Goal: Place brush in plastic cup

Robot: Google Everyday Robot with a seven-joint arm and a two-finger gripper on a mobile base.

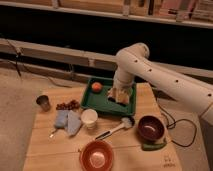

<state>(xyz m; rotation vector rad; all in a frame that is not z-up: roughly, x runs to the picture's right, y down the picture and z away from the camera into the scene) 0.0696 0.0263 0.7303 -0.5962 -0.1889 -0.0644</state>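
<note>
My gripper (119, 95) hangs from the white arm over the right half of the green tray (102, 106). It is shut without the brush (121, 96), high above the tray. The plastic cup (43, 102) is small, dark grey and upright, and stands alone at the far left of the wooden table, well away from the gripper.
An orange fruit (96, 86) lies in the tray. On the table are a white cup (89, 118), a black-handled white-headed brush (114, 129), a maroon bowl (150, 127), an orange bowl (96, 155), grapes (67, 105) and a grey-blue cloth (67, 121).
</note>
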